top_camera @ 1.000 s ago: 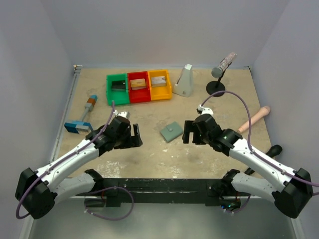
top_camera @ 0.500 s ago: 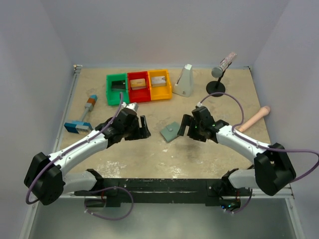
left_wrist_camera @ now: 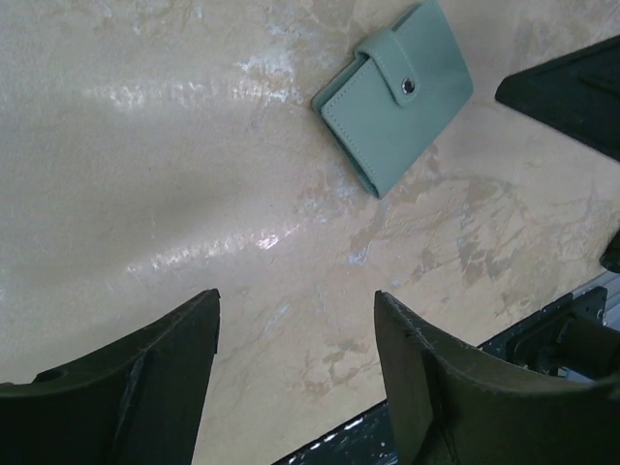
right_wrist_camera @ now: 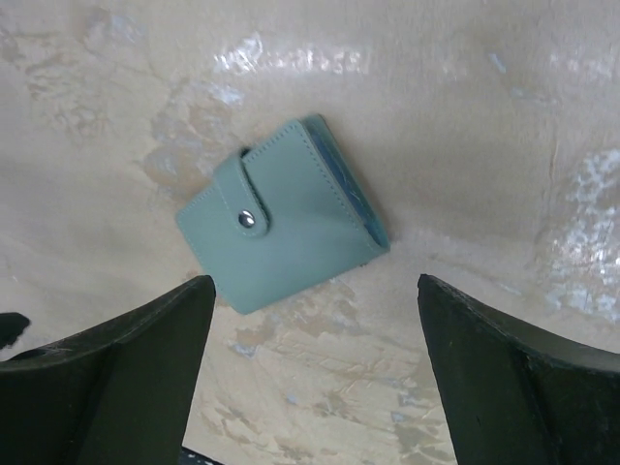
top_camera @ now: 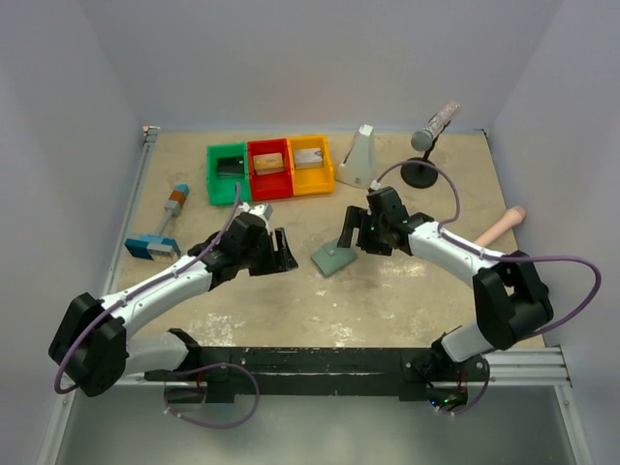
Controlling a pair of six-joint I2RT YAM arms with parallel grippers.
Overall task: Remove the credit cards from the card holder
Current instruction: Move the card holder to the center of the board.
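Observation:
The card holder (top_camera: 332,258) is a small blue-grey wallet lying flat on the table, folded shut with its snap tab fastened. It shows in the left wrist view (left_wrist_camera: 392,92) and the right wrist view (right_wrist_camera: 281,228). No card shows at the wallet. Flat card-like pieces lie in the bins: a black one (top_camera: 230,165), an orange-tan one (top_camera: 269,161) and a greyish one (top_camera: 310,155). My left gripper (top_camera: 281,254) (left_wrist_camera: 295,302) is open and empty, just left of the wallet. My right gripper (top_camera: 350,232) (right_wrist_camera: 315,283) is open and empty, over the wallet's far right edge.
Green (top_camera: 213,179), red (top_camera: 268,184) and yellow (top_camera: 312,181) bins stand in a row at the back. A blue-headed brush (top_camera: 155,244) lies at the left. A white wedge-shaped object (top_camera: 358,160), a microphone on a stand (top_camera: 426,145) and a pale wooden handle (top_camera: 499,228) are at the right.
Both grippers have closed in on the wallet: the left moved right and forward, the right moved left and farther back over it. The wallet has not moved.

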